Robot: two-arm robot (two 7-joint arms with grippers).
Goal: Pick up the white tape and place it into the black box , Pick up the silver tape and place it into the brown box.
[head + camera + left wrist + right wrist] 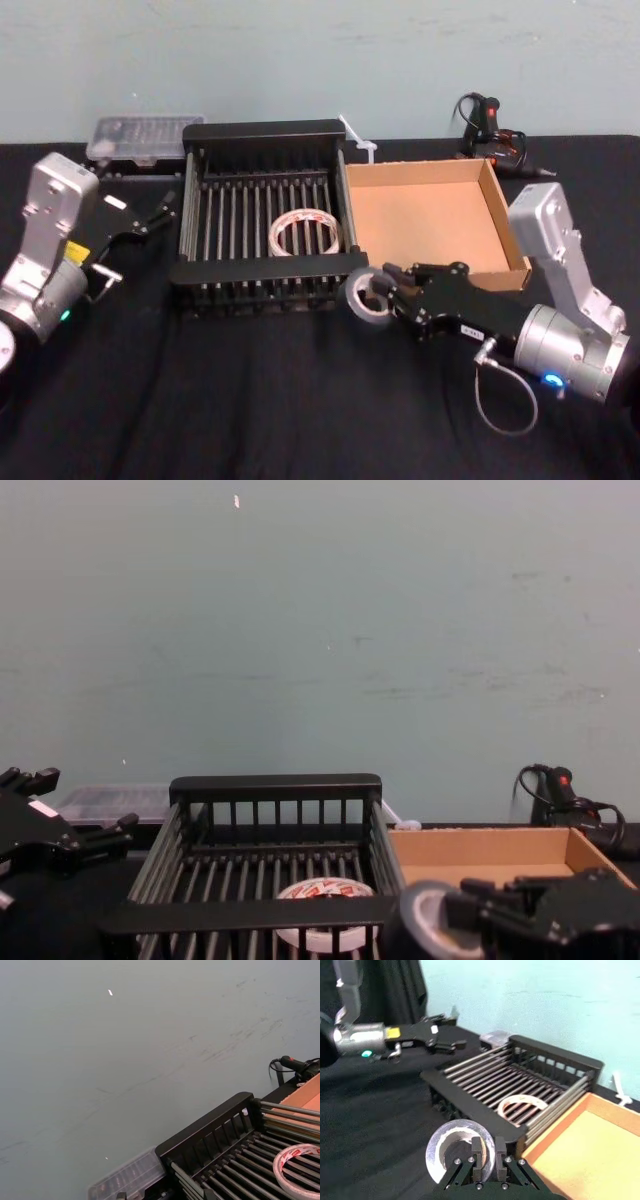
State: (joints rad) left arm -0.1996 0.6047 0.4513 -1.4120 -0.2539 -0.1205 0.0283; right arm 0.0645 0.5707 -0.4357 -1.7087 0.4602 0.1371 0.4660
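Right gripper (385,290) clamped on the silver tape (362,297), held just before the black box (262,268) front rim, beside the brown box (430,215). White tape (302,232) lies inside the black box. Left gripper (160,212) open, parked left

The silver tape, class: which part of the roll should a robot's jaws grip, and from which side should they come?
Grip the ring wall of the silver tape, one jaw in its pale core and one on the outer band. It stands tilted with its hole open toward the right gripper, which holds it that way from the robot's right, just in front of the black box.
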